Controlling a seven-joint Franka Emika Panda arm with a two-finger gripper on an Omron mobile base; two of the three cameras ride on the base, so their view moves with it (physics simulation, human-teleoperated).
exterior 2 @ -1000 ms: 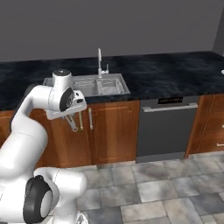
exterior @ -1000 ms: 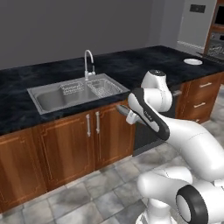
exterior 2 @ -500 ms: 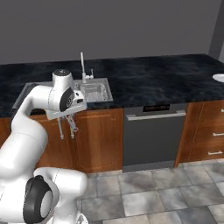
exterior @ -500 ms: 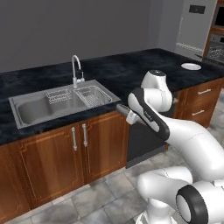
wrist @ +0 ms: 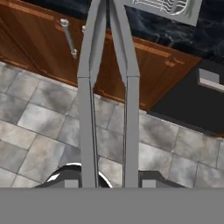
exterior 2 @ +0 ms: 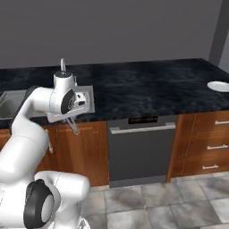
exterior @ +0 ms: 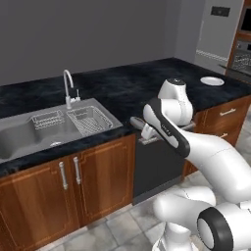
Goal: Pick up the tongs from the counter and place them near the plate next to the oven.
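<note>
My gripper (exterior 2: 71, 117) hangs in front of the counter's edge, beside the sink, and is shut on the tongs (exterior 2: 74, 126), which point down toward the cabinet doors. In the hand view the tongs (wrist: 87, 109) run as two long grey arms up from my gripper (wrist: 109, 181) over the tiled floor. The white plate (exterior: 212, 81) lies far to the right on the black counter (exterior: 127, 88), close to the oven (exterior: 242, 54). From the right base the plate (exterior 2: 219, 86) sits at the counter's (exterior 2: 147, 87) far right end.
A steel sink (exterior: 117, 122) with a faucet (exterior: 68, 88) and a wire rack is left of the arm. A dark dishwasher (exterior 2: 141, 150) sits under the counter, with wooden drawers (exterior 2: 210, 143) to its right. Grey tiled floor (wrist: 39, 131) lies below.
The base has driven to the right: sink and cabinets slid left in both base views, and plate and oven came closer. The arm keeps its pose with the tongs held.
</note>
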